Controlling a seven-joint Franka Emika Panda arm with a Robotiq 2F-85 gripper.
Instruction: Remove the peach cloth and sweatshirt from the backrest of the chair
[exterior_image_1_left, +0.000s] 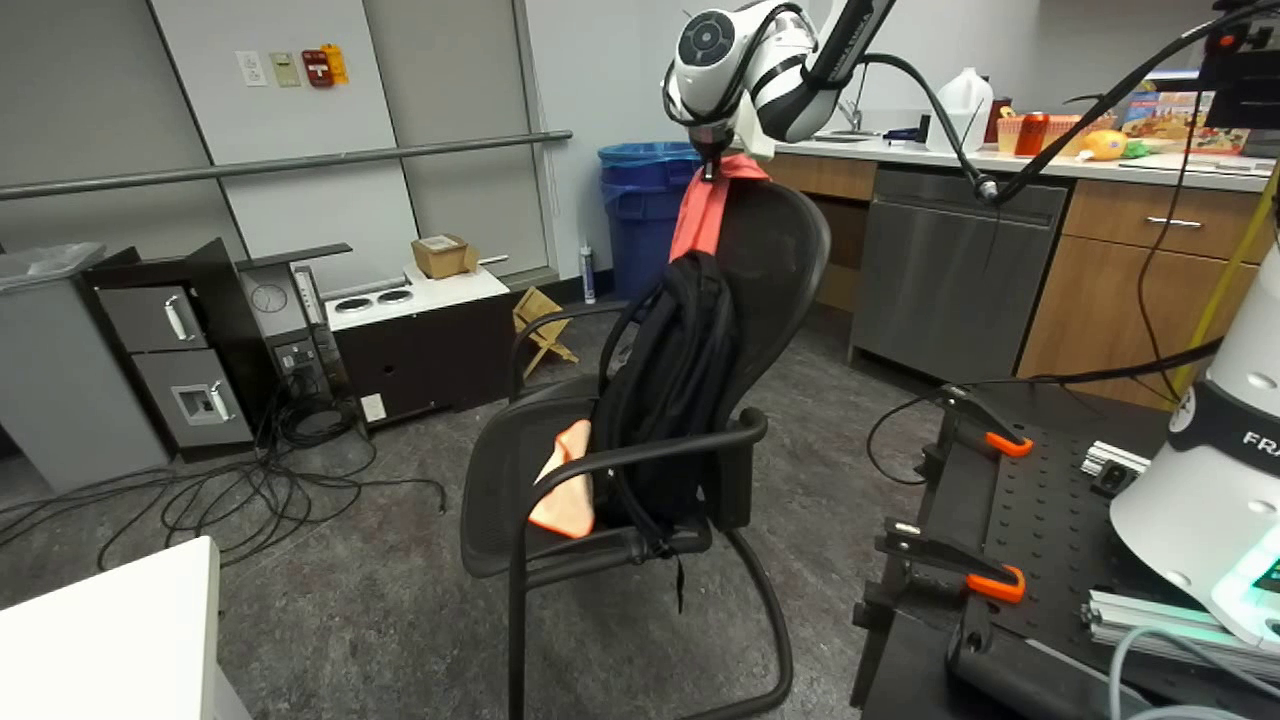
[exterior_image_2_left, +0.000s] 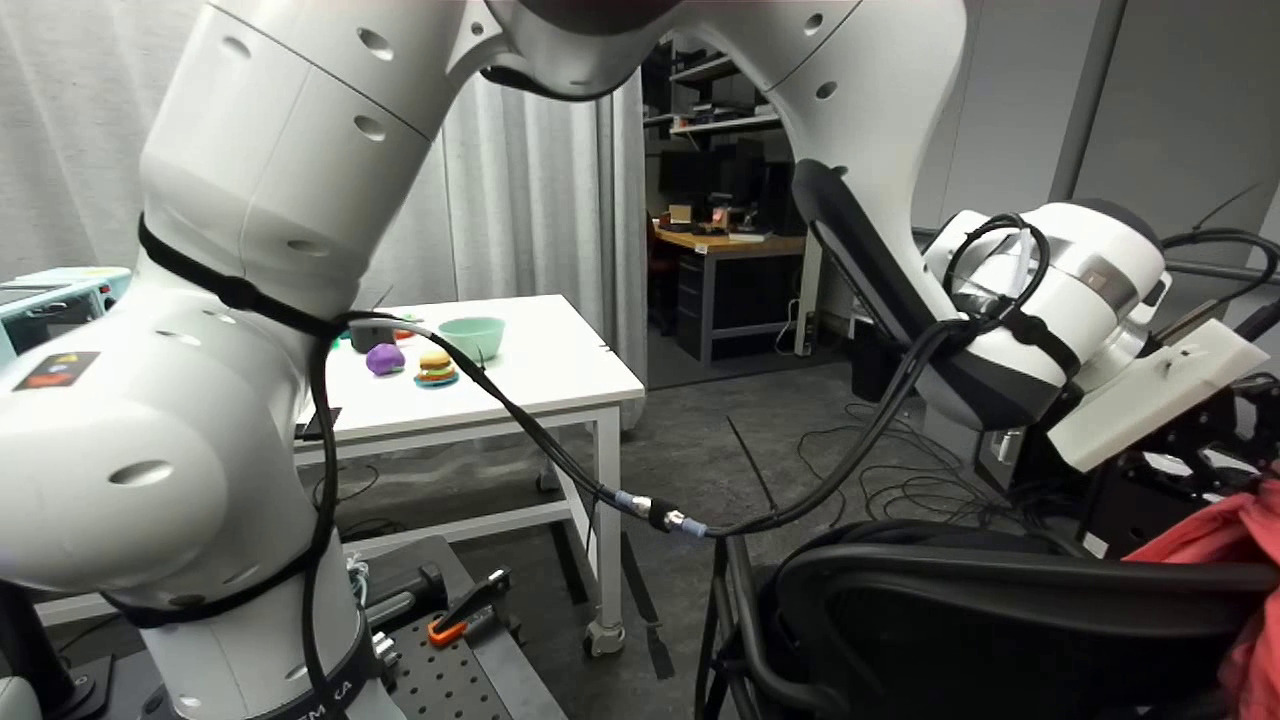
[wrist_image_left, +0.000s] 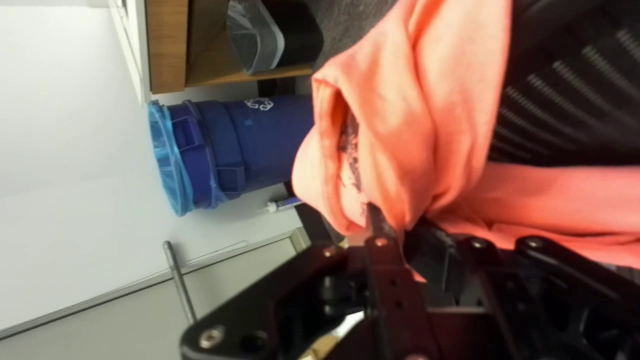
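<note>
A peach-coral cloth hangs over the top of the black chair's backrest. It also shows in an exterior view at the right edge, and fills much of the wrist view. My gripper is at the backrest top, its fingers closed on a fold of this cloth. A paler peach cloth with an orange edge lies on the seat. A black item with straps, looking like a backpack, leans against the backrest. I cannot make out a separate sweatshirt.
A blue bin and a counter with a dishwasher stand behind the chair. A toy kitchen unit and loose cables are on the floor. A white table stands beside the robot base.
</note>
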